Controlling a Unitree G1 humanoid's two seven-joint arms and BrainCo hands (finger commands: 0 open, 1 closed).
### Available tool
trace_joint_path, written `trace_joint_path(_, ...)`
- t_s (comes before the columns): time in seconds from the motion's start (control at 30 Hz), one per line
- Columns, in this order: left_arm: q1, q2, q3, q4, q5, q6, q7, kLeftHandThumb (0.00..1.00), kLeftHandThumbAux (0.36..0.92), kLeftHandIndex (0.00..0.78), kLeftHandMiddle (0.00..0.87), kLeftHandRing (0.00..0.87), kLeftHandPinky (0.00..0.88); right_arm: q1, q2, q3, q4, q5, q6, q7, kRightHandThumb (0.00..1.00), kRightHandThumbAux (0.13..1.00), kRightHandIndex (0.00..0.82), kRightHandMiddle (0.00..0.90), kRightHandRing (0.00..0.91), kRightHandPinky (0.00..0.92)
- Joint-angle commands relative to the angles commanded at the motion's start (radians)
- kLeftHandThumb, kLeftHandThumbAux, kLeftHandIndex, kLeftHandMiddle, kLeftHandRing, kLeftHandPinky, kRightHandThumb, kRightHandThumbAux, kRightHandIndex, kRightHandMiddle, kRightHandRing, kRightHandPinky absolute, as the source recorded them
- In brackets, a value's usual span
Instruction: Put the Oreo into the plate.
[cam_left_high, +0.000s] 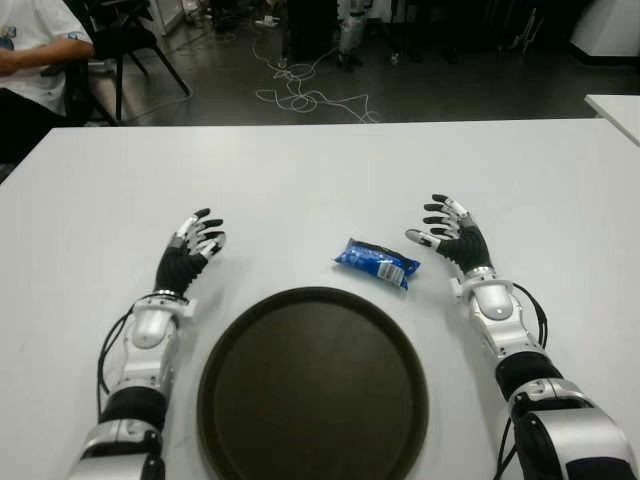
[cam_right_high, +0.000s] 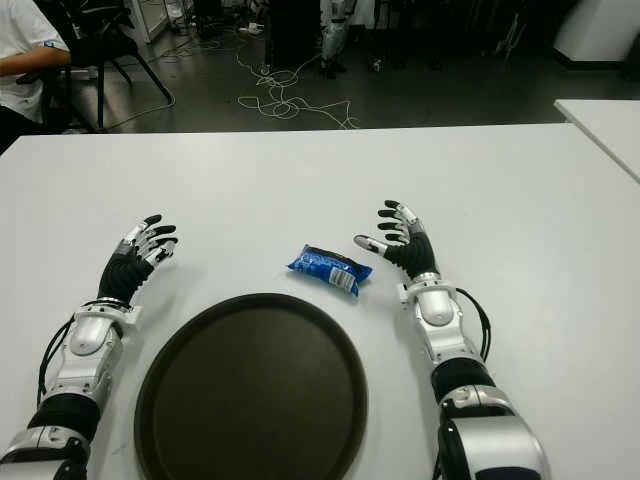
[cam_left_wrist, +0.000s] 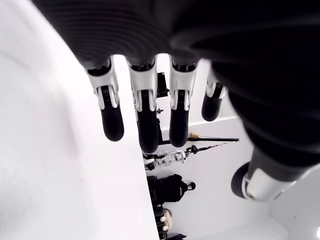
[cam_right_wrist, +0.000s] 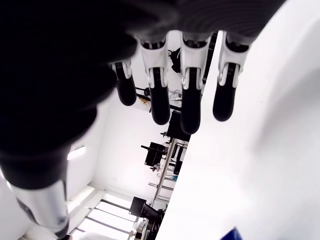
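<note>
- Oreo pack (cam_left_high: 377, 262): blue glossy wrapper, white print, lying flat on white counter (cam_left_high: 300, 180) just beyond the dark round plate (cam_left_high: 313, 385).
- Right hand (cam_left_high: 452, 236): beside pack, fingers spread, empty.
- Left hand (cam_left_high: 190, 250): left of plate, fingers relaxed, empty.

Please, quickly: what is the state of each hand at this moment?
Left hand: open, holds nothing, left of the plate.
Right hand: open, holds nothing, just right of the Oreo pack, which lies on the table.

Plate (cam_left_high: 230, 420) near rim and seated person (cam_left_high: 35, 50) cut off
</note>
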Motion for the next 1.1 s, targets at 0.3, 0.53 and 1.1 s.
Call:
trace_joint_path(0.3, 0.004, 0.0, -0.004, -0.006, 0.01, -0.008, 0.014, 0.109, 0.611, 0.141, 0.245, 0.238, 0.216, 0.0, -0.001, -0.001, 0.001, -0.003, -0.005, -0.004, 0.0, 0.741, 0.186, 0.249, 0.267, 0.297)
trace_joint_path(0.53, 0.001, -0.001, -0.003, 0.001, 0.006, -0.007, 0.012, 0.11, 0.609, 0.139, 0.247, 0.24, 0.221, 0.001, -0.001, 0.0, 0.002, -0.004, -0.014, -0.004, 0.0, 0.731, 0.18, 0.25, 0.271, 0.304)
trace_joint_path(1.1, 0.012, 0.0, -0.003, -0.015, -0.001, -0.014, -0.003, 0.121, 0.627, 0.13, 0.232, 0.228, 0.217, 0.004, -0.002, 0.006, -0.007, -0.013, -0.014, -0.012, 0.0, 0.734, 0.181, 0.251, 0.266, 0.281)
